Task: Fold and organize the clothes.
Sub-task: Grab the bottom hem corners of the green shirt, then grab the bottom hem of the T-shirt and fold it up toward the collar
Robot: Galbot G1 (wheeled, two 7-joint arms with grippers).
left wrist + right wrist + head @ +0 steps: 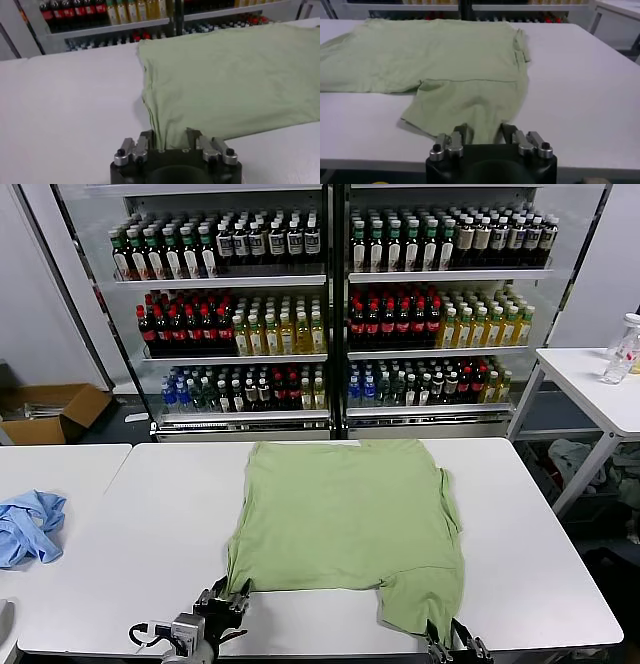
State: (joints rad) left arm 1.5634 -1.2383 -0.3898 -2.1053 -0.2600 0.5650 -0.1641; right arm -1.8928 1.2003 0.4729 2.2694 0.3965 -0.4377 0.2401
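Both sets of fingers sit at the near edge of the desk [120, 514], each closing on cloth. Left gripper [169, 141]: its fingers [146, 137], still apart, are closing around the near left corner of the light green T-shirt [345, 519], the fabric rising in a narrow gathered ridge from between them. Right gripper [484, 134]: its fingers [507, 132], also still apart, are closing around the near edge of a flap of the same shirt that juts toward the robot past the rest of its near edge.

From the two grippers the shirt spreads away across the white desk, lying mostly flat with soft creases; its far edge reaches nearly to the desk's far side. A short sleeve [521, 44] lies folded along the shirt's right side, beyond the right fingers.

Well to the left of the left fingers, on a neighbouring desk, a crumpled light blue garment [28, 526] lies apart from the shirt. Beyond both desks stand glass-fronted shelves of bottled drinks [330, 304]. An open cardboard box [45, 412] sits on the floor at far left, and a clear bottle [623, 350] stands on a side table at far right.
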